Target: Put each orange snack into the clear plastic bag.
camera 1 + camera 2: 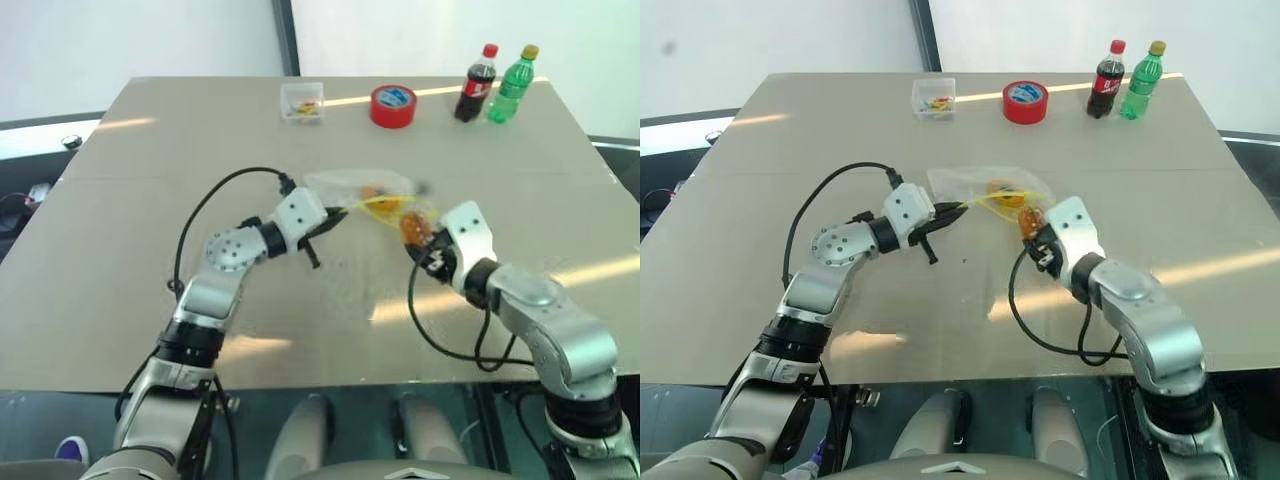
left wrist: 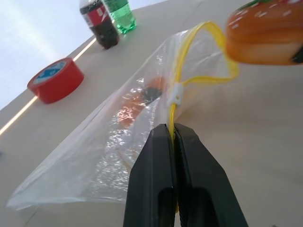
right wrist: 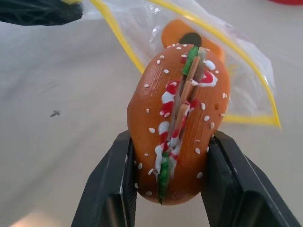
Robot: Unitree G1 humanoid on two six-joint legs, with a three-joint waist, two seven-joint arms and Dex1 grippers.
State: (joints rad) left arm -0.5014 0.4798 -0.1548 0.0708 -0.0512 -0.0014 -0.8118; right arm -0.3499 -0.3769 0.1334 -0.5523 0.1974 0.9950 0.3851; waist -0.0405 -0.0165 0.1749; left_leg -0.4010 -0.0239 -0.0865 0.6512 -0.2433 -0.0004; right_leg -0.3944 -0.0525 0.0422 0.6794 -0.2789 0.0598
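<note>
The clear plastic bag (image 1: 365, 190) lies mid-table with its yellow-edged mouth (image 2: 189, 80) held up. My left gripper (image 2: 174, 137) is shut on that yellow strip, pinching it between both fingers. One orange snack (image 3: 189, 38) sits inside the bag. My right gripper (image 3: 173, 156) is shut on a second orange snack (image 3: 177, 123), an oval bun with red, white and green filling, gripped by its sides. This snack (image 1: 412, 228) hovers just in front of the bag's open mouth.
At the table's far edge stand a small clear box (image 1: 302, 102), a red tape roll (image 1: 393, 105), a cola bottle (image 1: 476, 84) and a green bottle (image 1: 513, 86). Black cables trail from both wrists over the tabletop.
</note>
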